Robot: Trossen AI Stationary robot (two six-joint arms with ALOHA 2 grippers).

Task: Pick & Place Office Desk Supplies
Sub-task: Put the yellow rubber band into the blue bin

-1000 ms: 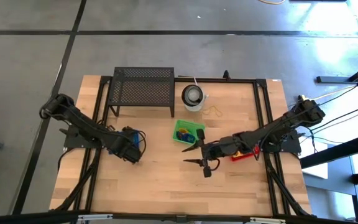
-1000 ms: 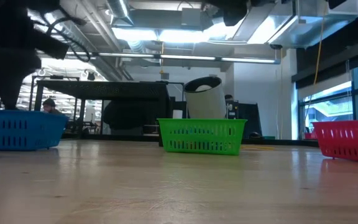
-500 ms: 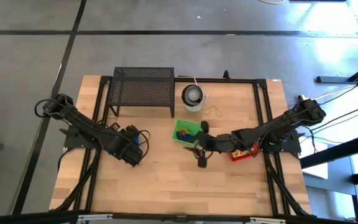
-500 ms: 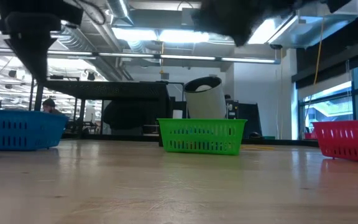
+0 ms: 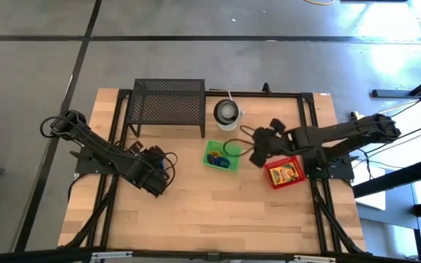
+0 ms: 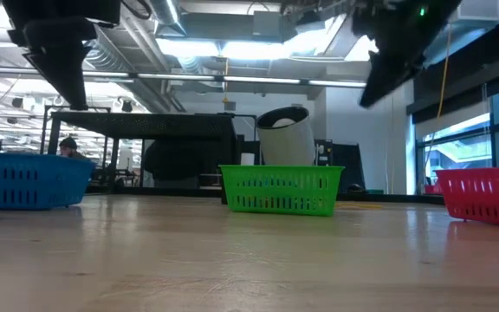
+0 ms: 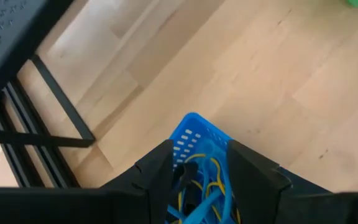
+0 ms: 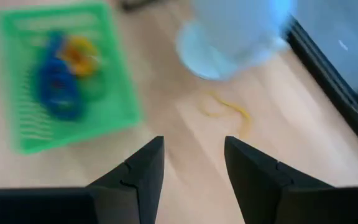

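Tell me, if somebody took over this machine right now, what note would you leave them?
Left gripper: open, empty, hovering over the blue basket, which holds yellow and blue loops.
Right gripper: open, empty, raised between the green basket and the white cup.
Done: blue and orange pieces lie in the green basket; a crayon box sits in the red basket.
Left: a yellow rubber band lies loose on the table beside the cup.

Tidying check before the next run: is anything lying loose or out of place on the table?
Yes: a thin yellow loop, likely a rubber band, lies bare on the wood between the white cup and the green basket, in no bin. The right gripper hovers nearby, jaws open and empty.
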